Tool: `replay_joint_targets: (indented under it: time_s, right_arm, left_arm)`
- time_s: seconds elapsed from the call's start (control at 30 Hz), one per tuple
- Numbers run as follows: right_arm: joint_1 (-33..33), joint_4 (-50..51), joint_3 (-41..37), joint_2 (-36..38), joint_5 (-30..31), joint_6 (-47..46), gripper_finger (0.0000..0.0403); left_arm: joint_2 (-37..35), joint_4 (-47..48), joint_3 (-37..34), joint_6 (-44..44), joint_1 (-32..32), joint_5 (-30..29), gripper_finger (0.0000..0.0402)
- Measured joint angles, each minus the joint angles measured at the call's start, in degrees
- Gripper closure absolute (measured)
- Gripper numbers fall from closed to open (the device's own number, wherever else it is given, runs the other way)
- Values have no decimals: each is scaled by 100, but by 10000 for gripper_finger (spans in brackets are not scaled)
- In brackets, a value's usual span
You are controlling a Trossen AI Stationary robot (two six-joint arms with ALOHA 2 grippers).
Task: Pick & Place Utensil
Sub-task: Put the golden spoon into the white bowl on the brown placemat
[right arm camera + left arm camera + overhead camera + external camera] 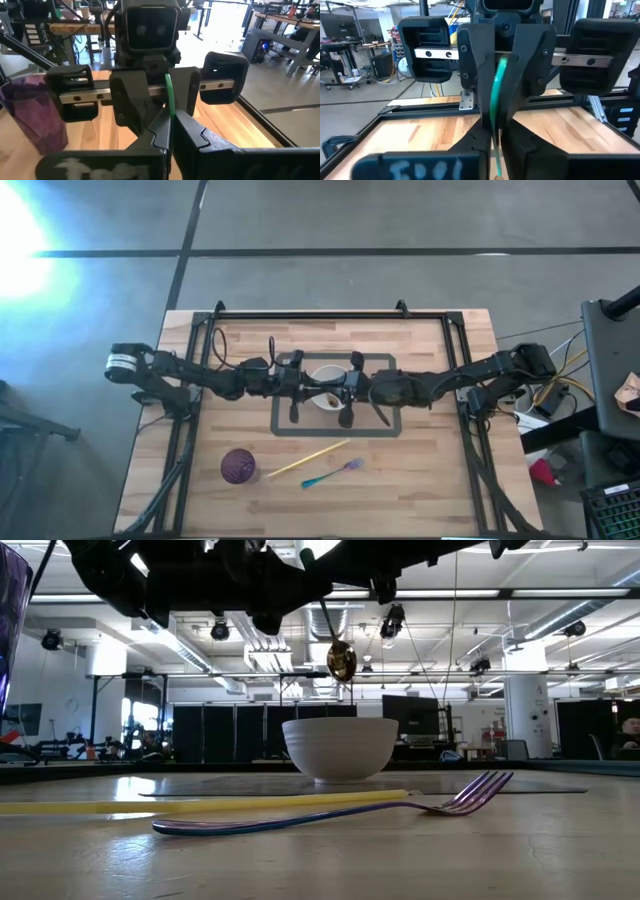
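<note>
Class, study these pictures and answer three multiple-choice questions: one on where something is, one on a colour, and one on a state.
1. Where is the spoon?
A. Lying beside the fork
B. Hanging above the white bowl
C. Standing in the cup

2. What colour is the cup?
A. Purple
B. Yellow
C. White

3. How is the right gripper?
A. Wide open and empty
B. Shut on the fork
C. Shut on the spoon

Answers:
1. B: in the low view the spoon hangs just over the bowl, clear of its rim.
2. A: the high view shows the cup as purple, near the table's front left.
3. C: in its wrist view the right gripper pinches the spoon's green handle. The left gripper faces it over the bowl, and the fork lies untouched on the table.
</note>
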State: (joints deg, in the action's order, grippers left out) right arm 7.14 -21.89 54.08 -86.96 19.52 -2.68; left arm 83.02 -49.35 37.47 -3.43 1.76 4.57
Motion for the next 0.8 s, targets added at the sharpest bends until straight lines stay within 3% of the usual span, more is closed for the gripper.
replay_joint_targets:
  time_s: [0.47, 0.8]
  right_arm:
    - [-4, 1014, 0, 559, 535, 10, 394]
    - [-4, 2135, -34, 1425, 1056, 396, 394]
  left_arm:
    - [-2, 302, 57, -80, 4, -495, 248]
    - [-406, 1011, 52, -68, 2, -490, 236]
